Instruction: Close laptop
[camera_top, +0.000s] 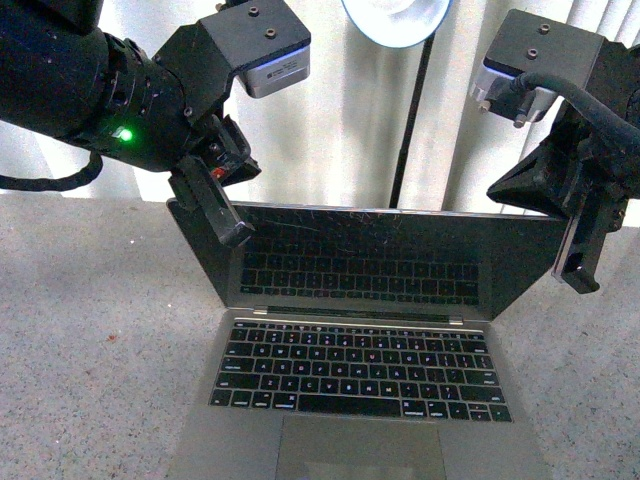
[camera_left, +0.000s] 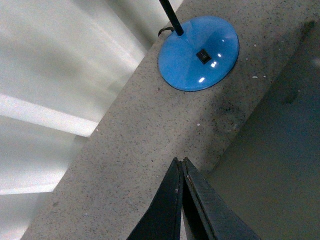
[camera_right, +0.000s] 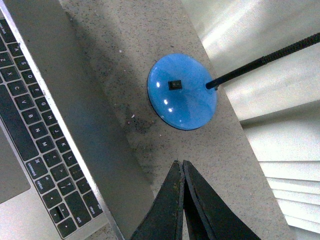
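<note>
The laptop (camera_top: 240, 450) stands open on the grey speckled table, silver-grey with black keys and a scratched black screen (camera_top: 380, 255) leaning back. My left gripper (camera_top: 235, 238) is shut and empty, its tip in front of the screen's upper left corner. My right gripper (camera_top: 578, 283) is shut and empty at the screen's upper right corner. In the left wrist view the shut fingers (camera_left: 181, 162) point past the lid's grey back (camera_left: 270, 165). In the right wrist view the shut fingers (camera_right: 180, 164) sit beside the screen (camera_right: 80, 110) and keyboard (camera_right: 30, 135). I cannot tell whether either gripper touches the lid.
A desk lamp stands behind the laptop: blue round base (camera_left: 198, 52) (camera_right: 182, 92), black pole (camera_top: 410, 130), shade at the top (camera_top: 398, 22). White curtains hang behind the table (camera_top: 80, 330).
</note>
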